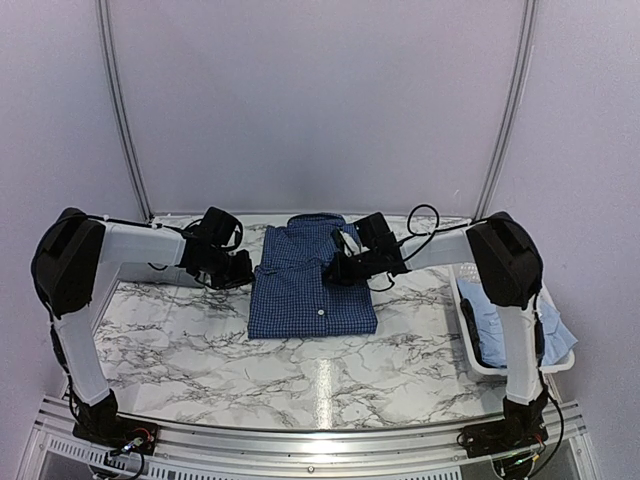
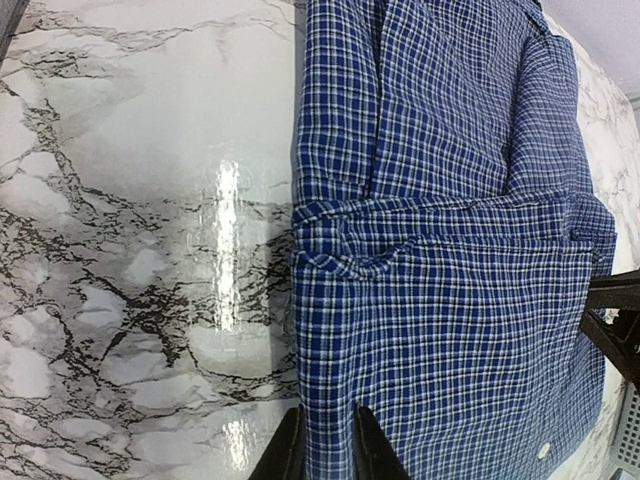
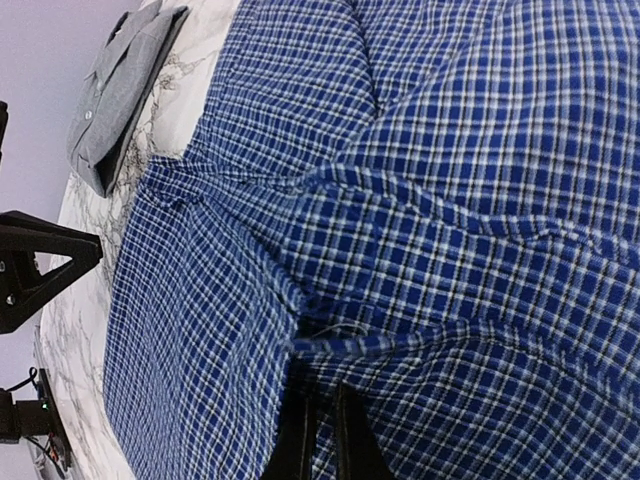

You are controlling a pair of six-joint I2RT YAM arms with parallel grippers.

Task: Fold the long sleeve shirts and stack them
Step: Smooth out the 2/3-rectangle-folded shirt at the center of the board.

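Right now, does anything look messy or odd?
Nothing damaged. The dark blue checked shirt lies folded but bunches in a ridge across its middle; the light blue shirt sits crumpled in the white basket.

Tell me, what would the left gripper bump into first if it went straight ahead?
The dark blue checked shirt. The left gripper sits at its edge with cloth between its fingers, so it would likely just push further into that shirt.
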